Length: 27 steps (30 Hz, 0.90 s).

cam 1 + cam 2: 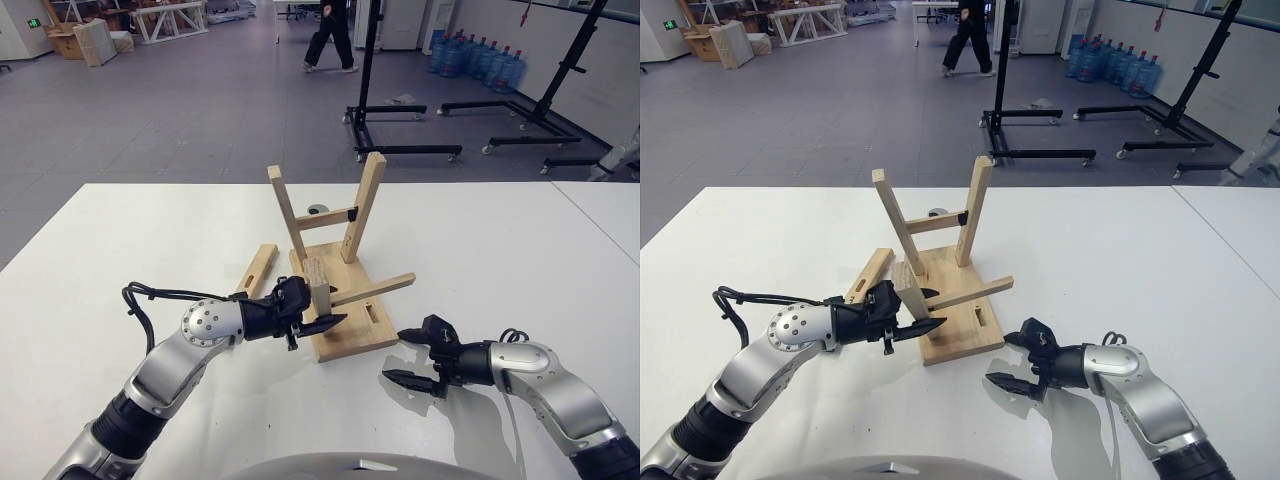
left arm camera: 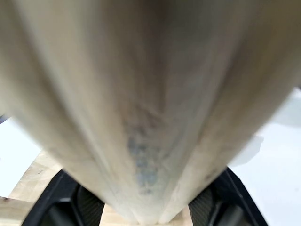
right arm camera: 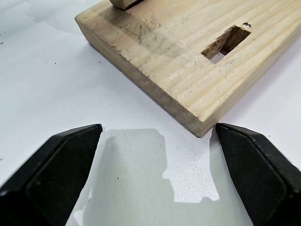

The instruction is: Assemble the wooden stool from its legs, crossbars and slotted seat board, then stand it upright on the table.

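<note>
Left eye view: left gripper (image 1: 322, 310) clamps a roughly upright leg (image 1: 317, 280) over the seat board (image 1: 352, 338)'s near-left corner; right gripper (image 1: 393, 355), fingers apart, sits just beside the board's near-right corner.

A white table (image 1: 120, 240) stands on a smooth grey floor (image 1: 200, 100). Beyond it are 2 black wheeled metal stands (image 1: 405, 151). Blue water bottles (image 1: 480, 60) cluster by the far wall, and a pale wooden frame (image 1: 170, 18) sits far left.
</note>
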Available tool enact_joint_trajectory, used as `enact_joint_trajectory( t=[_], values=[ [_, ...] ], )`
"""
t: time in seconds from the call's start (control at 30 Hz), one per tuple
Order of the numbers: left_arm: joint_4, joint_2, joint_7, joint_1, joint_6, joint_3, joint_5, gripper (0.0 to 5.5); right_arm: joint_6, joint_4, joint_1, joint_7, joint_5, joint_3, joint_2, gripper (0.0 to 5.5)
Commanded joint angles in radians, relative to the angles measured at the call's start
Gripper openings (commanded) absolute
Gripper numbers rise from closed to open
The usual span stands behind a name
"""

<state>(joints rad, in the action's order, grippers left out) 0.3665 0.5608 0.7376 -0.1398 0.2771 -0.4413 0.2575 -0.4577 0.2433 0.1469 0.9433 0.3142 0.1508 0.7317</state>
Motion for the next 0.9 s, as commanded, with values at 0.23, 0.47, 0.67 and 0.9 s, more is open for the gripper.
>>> enact_joint_trajectory(
  t=[0.23,0.47,0.67,0.9],
  values=[
    [-0.089,0.059,0.011,0.033,0.119,-0.082,-0.121,2.41,-0.009,0.006,0.004,0.006,0.0,0.033,-0.018,4.43],
    [-0.086,0.038,0.018,0.055,0.139,-0.059,-0.125,3.41,-0.004,0.0,0.004,0.008,-0.003,0.041,-0.02,4.43],
    [-0.078,0.061,0.032,0.063,0.111,-0.018,-0.132,4.29,0.001,-0.009,0.007,0.005,-0.007,0.038,-0.018,4.43],
    [0.04,0.124,0.062,0.094,0.189,0.216,0.011,4.54,0.005,-0.013,0.018,0.001,0.003,0.011,-0.01,4.43]
  ],
)
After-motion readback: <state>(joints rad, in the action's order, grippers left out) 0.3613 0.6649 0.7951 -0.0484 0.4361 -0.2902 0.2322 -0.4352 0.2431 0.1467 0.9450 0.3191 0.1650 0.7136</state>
